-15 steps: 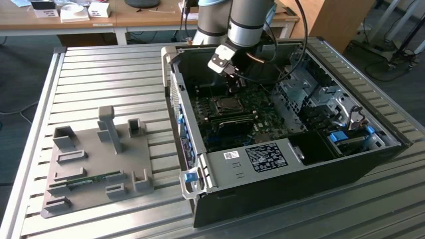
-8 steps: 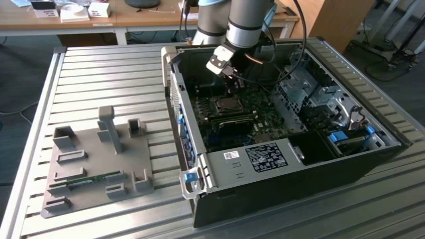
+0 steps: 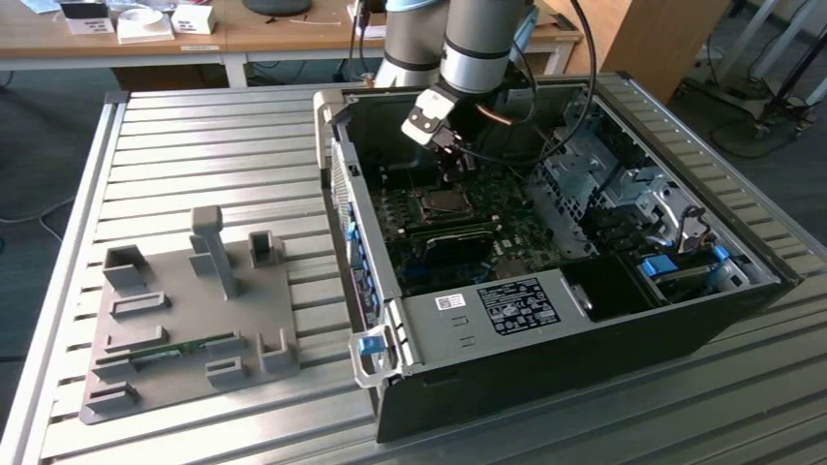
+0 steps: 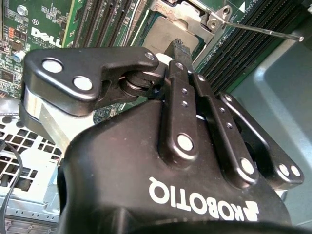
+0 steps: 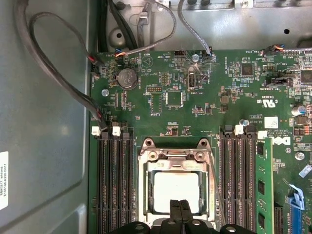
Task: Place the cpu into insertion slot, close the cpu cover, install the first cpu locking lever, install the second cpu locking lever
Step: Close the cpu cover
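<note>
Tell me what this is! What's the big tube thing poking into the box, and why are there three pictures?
The grey tube is a robot arm. At its end is a claw with two fingers, pinched shut and holding nothing. The box is a computer lying open on a metal table. One picture comes from a camera standing away from the arm, so you see everything. The other two come from cameras riding on the arm, looking past the claw. The first wrist view shows the green board and, on it, the cpu, a small silvery square chip lying in its slot. The shiny frame around it is the cpu cover, folded down. The claw's tips point at the chip's edge. At the exterior view's left sits a grey plastic stand.
</note>
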`<state>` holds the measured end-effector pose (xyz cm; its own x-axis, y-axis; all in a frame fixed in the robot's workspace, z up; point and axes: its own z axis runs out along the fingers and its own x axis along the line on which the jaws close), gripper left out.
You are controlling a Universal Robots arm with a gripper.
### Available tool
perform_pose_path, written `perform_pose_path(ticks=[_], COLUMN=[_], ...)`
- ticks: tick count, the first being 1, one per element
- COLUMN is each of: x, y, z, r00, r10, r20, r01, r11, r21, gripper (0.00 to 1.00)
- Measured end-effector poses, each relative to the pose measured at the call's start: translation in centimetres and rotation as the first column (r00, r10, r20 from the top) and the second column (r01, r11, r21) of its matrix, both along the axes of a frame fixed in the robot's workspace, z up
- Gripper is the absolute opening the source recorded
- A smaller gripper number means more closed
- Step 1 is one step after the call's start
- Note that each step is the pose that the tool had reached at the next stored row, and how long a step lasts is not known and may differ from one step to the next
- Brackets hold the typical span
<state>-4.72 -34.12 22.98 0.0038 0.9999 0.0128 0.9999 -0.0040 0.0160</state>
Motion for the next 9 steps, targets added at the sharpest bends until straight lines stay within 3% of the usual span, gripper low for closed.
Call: perform_pose_path(ticks=[5,9], x=[0.0,0.0], y=[0.0,0.0], z=[-0.03,-0.07], r00=[0.9975,0.9896], r10=[0.071,0.144], r20=[0.0001,0.0], r01=[-0.071,-0.144], r11=[0.9975,0.9896], r21=[0.0,0.0], gripper=[0.11,0.11])
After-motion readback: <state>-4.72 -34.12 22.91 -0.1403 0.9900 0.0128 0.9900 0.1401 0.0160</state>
